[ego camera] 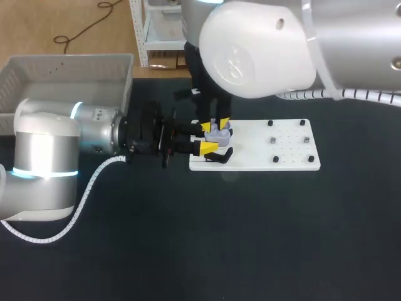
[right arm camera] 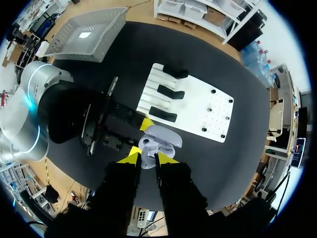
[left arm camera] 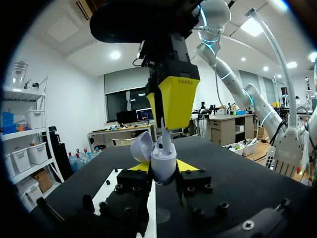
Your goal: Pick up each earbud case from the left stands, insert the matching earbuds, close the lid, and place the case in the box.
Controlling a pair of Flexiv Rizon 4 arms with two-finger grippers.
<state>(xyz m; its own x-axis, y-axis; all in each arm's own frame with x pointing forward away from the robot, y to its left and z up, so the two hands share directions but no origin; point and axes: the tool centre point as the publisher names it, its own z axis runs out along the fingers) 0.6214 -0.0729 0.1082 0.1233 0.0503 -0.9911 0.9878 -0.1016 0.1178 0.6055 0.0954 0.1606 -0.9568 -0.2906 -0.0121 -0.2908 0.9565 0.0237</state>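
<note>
A lavender earbud case (ego camera: 218, 132) with its lid (left arm camera: 141, 146) open is held over the left end of the white board (ego camera: 282, 157). My left gripper (ego camera: 208, 138) comes in from the left and is shut on the case's body (left arm camera: 164, 167). My right gripper (ego camera: 220, 121) hangs straight down over the case, shut on a pale earbud (left arm camera: 166, 139) whose lower end sits in the open case. From the right wrist, the case (right arm camera: 159, 140) lies just ahead of the right gripper (right arm camera: 147, 159), between the left gripper's yellow fingertips (right arm camera: 144, 123).
Black stands (right arm camera: 170, 91) lie in a row on the board's left part, with one (ego camera: 218, 157) just below the case. Small black pegs (ego camera: 288, 140) dot the board's right part. A grey bin (ego camera: 62, 69) stands at the back left.
</note>
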